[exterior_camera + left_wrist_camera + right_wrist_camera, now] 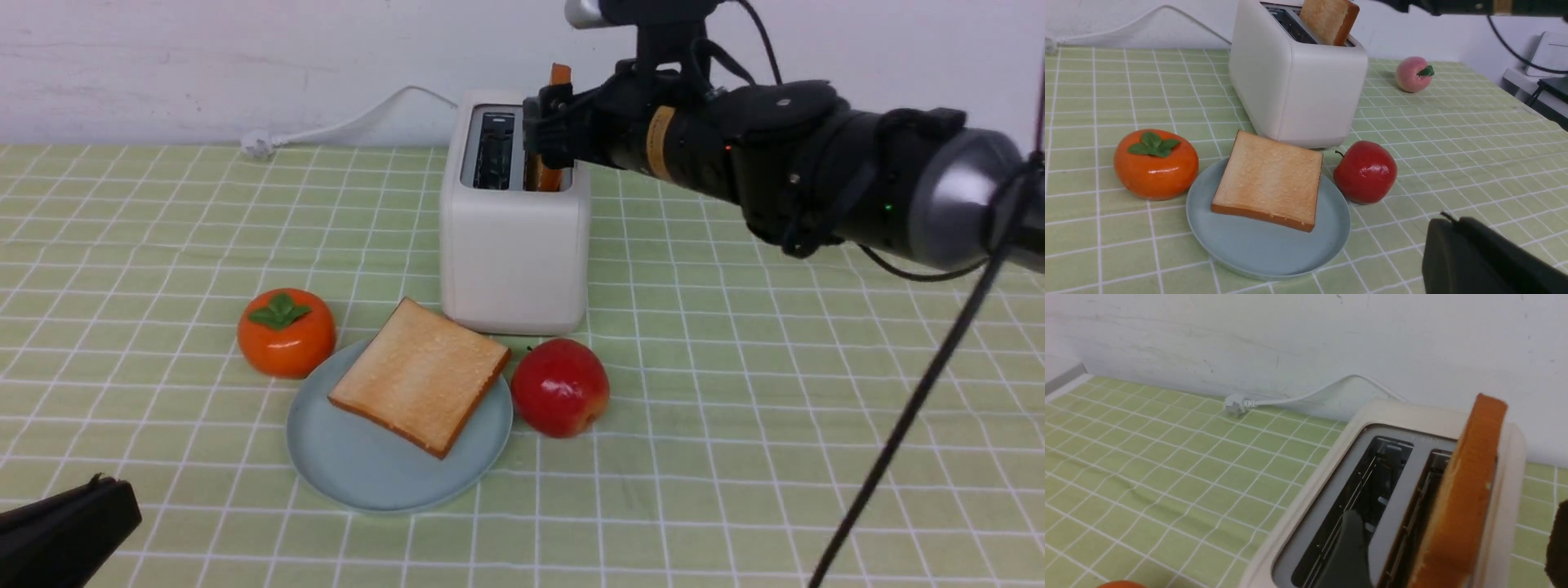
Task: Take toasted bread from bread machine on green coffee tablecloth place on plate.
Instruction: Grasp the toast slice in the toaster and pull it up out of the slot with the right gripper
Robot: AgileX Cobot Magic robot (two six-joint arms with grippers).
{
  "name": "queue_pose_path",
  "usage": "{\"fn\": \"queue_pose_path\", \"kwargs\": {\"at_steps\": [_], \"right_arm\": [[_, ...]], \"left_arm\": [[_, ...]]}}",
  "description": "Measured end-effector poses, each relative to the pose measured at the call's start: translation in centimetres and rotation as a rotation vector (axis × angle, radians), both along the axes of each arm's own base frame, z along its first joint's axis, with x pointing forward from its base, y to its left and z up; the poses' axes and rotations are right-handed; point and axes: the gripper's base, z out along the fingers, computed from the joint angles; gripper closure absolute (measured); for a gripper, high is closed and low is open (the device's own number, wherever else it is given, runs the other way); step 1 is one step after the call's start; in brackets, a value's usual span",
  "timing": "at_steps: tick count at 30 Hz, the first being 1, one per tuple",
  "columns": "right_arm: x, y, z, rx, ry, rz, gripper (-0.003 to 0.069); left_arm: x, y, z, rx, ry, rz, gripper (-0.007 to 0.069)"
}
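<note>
Golden slices, two: plated slice (420,374), slotted slice (560,75), right claw (549,139) apparently astride.

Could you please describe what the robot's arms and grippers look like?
The right arm is black and tubular, with a silver-grey rounded joint cap, a tan band near the wrist and loose black cables. Both the right gripper and left gripper are matte black.

I am seeing a cream toaster (514,245), golden-tan toast (420,376), a blue-grey plate (359,474), and a white-gridded green cloth (735,408).
</note>
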Motion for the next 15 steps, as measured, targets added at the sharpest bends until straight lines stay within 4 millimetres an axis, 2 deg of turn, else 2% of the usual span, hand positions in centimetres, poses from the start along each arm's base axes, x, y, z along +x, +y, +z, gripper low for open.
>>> {"fn": "queue_pose_path", "kwargs": {"at_steps": [5, 11, 12, 13, 15], "right_arm": [[1.7, 0.4, -1.9, -0.021, 0.007, -0.054, 0.0201], [2.2, 0.5, -2.8, -0.028, 0.018, -0.063, 0.0326], [2.2, 0.5, -2.9, -0.029, 0.02, -0.063, 0.037], [2.2, 0.5, -2.9, -0.029, 0.02, -0.063, 0.037], [2.3, 0.6, -3.0, -0.03, 0.023, -0.063, 0.0433]], "left_arm": [[0.0, 0.0, -0.1, 0.002, 0.011, -0.006, 0.0638], [0.0, -0.1, -0.1, -0.005, 0.013, -0.007, 0.0638], [-0.1, -0.1, -0.1, -0.01, 0.016, -0.008, 0.0638], [-0.1, -0.1, -0.1, -0.01, 0.016, -0.008, 0.0638], [-0.1, -0.1, -0.1, -0.012, 0.018, -0.009, 0.0638]]}}
